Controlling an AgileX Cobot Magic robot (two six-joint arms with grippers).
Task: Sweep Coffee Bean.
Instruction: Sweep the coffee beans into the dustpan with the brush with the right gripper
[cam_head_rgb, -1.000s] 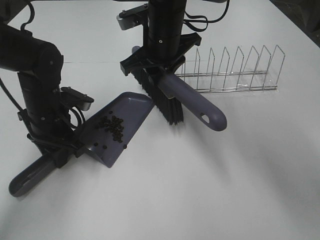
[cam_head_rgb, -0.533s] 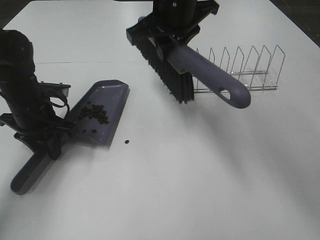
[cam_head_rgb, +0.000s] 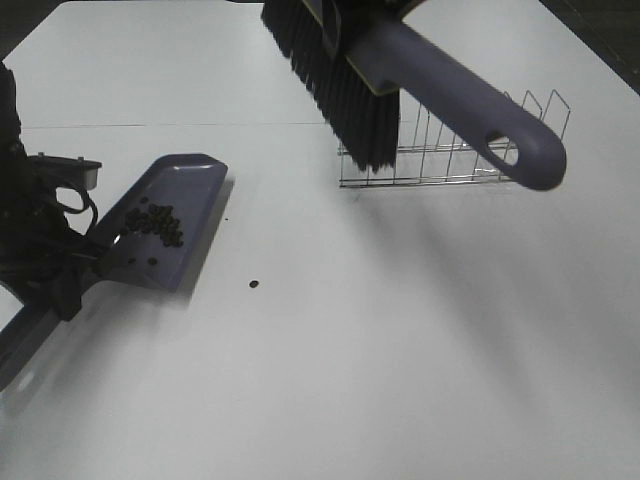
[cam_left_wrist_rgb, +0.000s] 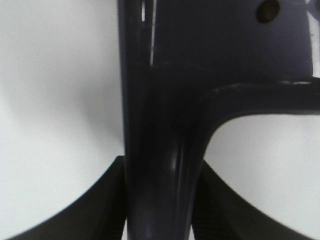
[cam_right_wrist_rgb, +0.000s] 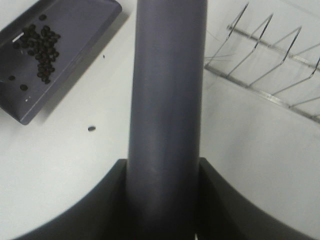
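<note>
Coffee beans inside purple dustpan

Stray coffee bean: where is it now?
In the exterior high view the stray coffee bean lies on the white table, left of centre, just right of the dustpan, not touching it.

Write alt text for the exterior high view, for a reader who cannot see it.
A purple dustpan carrying a cluster of coffee beans is held at the left edge by a black robot arm, with one stray bean on the white table beside it. A purple brush hangs in the air, in front of a wire rack.
</note>
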